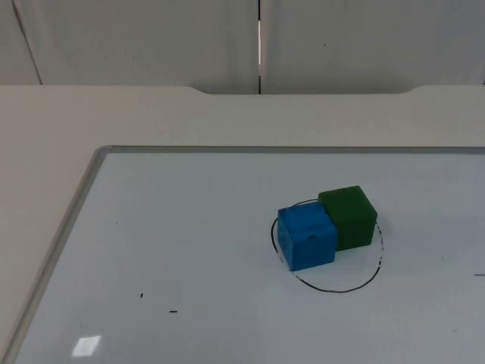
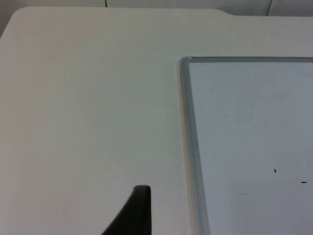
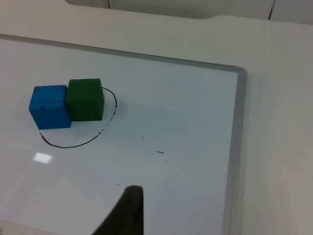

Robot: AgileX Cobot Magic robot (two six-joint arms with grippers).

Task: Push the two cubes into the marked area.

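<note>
A blue cube (image 1: 306, 236) and a green cube (image 1: 348, 217) stand touching each other on a whiteboard. Both sit within a hand-drawn black circle (image 1: 337, 290), up against its far-left part. The right wrist view shows the same blue cube (image 3: 49, 106), green cube (image 3: 85, 99) and circle line (image 3: 73, 145). My right gripper (image 3: 128, 210) hangs over the board well away from the cubes and touches nothing. My left gripper (image 2: 139, 210) waits over the bare table beside the board's corner.
The whiteboard lies flat on the table, with a raised metal frame (image 1: 83, 189) along its left and far sides. The frame edge (image 2: 186, 122) runs past the left gripper, and another edge (image 3: 237, 122) lies to the right of the cubes. A few small black marks dot the board.
</note>
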